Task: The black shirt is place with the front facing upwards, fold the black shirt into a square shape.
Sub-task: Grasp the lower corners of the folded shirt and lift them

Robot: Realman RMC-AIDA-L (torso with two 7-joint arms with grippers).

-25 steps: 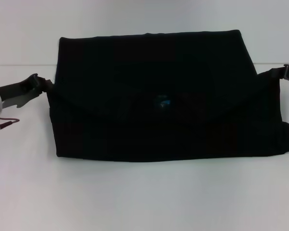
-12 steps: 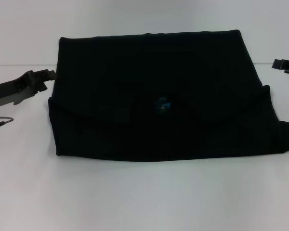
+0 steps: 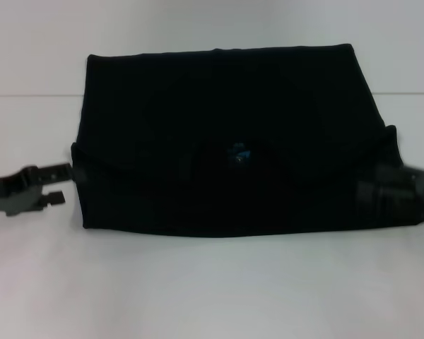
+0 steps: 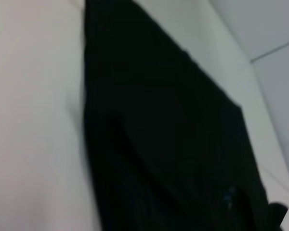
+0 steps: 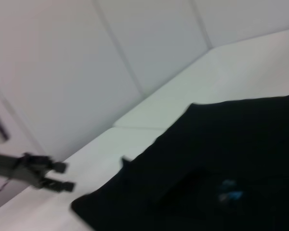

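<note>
The black shirt (image 3: 226,134) lies flat on the white table as a wide folded rectangle, its front part folded back over the rest. The small blue neck label (image 3: 238,152) shows near the middle. My left gripper (image 3: 65,183) is open just off the shirt's left edge near its front corner, with nothing between its fingers. My right gripper (image 3: 381,191) is a dark blur over the shirt's front right corner. The right wrist view shows the shirt (image 5: 231,154) and, farther off, the open left gripper (image 5: 62,176). In the left wrist view the shirt (image 4: 159,144) fills the middle.
White table (image 3: 212,289) extends in front of the shirt and to both sides. A pale panelled wall (image 3: 198,28) rises close behind the shirt's far edge.
The left gripper has moved toward me along the shirt's left edge, from the upper corner to the lower part. The right gripper came from the far right edge onto the front right corner.
</note>
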